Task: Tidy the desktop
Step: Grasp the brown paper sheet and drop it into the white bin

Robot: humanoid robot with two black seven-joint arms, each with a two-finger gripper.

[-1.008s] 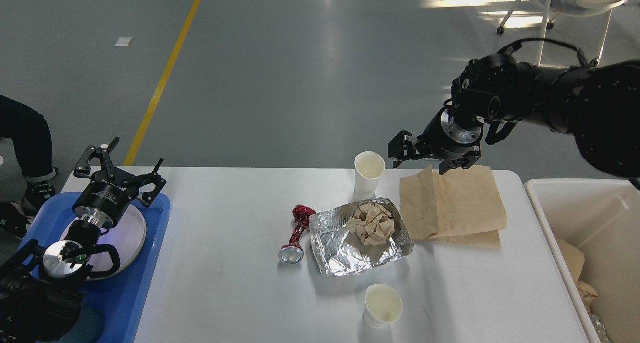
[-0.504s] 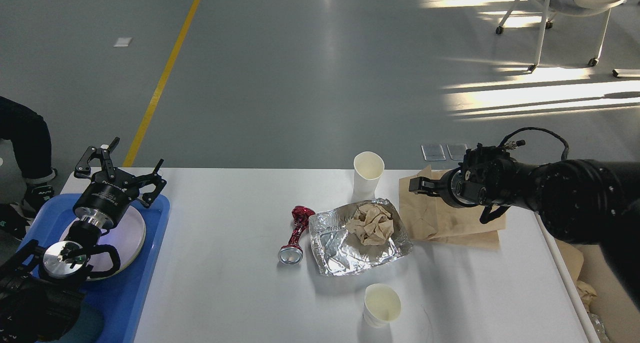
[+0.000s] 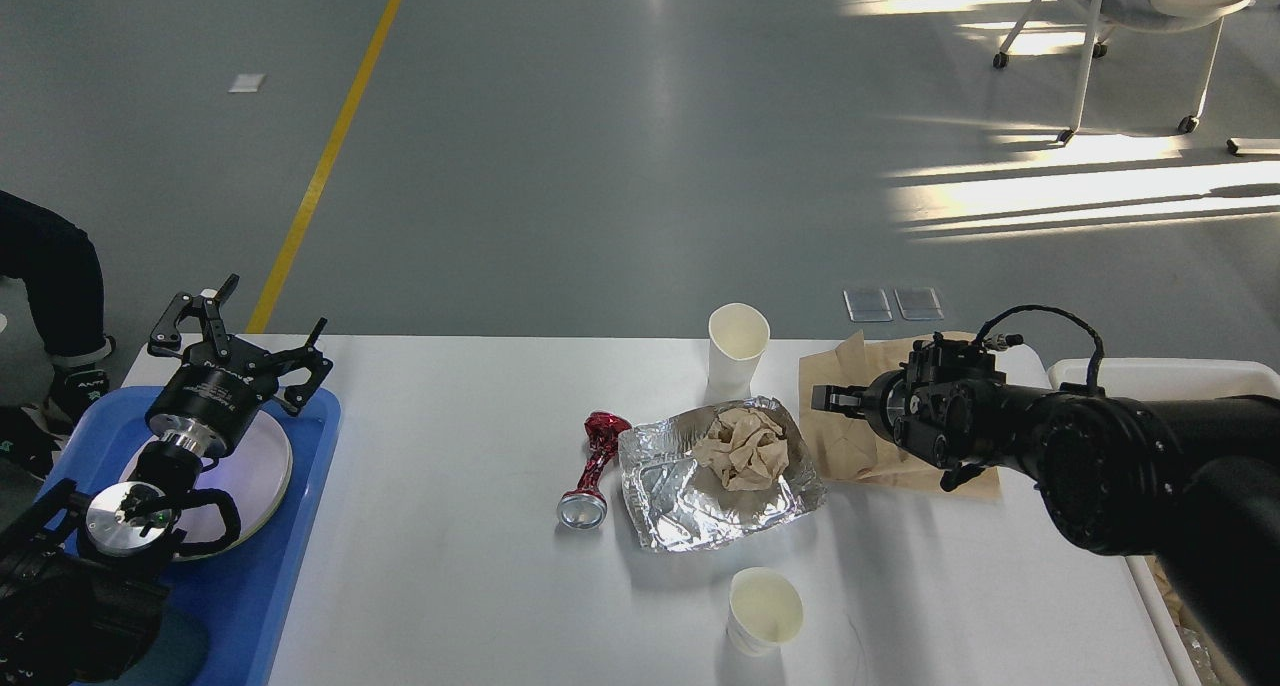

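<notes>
The white table (image 3: 460, 586) fills the lower part of the head view, its far edge running across the middle and its rounded far corners in sight. The right arm has dropped from well above the table a second ago to lie low across its right side, covering much more of the brown paper bag (image 3: 850, 436) than before. The right gripper (image 3: 828, 400) now points left over the bag's near-left part, seen from the side, and I cannot tell how its jaws stand. The white bin (image 3: 1120, 371) off the right end of the table is mostly hidden behind that arm now. At the left end, the blue tray (image 3: 300, 526) with its round grey plate (image 3: 265, 466) has not shifted, and the left gripper (image 3: 240, 341) hovers above the plate as before, jaws spread wide and empty. In the middle, the foil tray (image 3: 690, 496) with crumpled brown paper (image 3: 745, 448) in it lies unmoved just left of the bag. A crushed red drink can (image 3: 592, 466) lies just beside the foil tray's left edge. One paper cup (image 3: 738, 346) stands behind the foil tray, and another paper cup (image 3: 765, 611) stands near the table's front edge
</notes>
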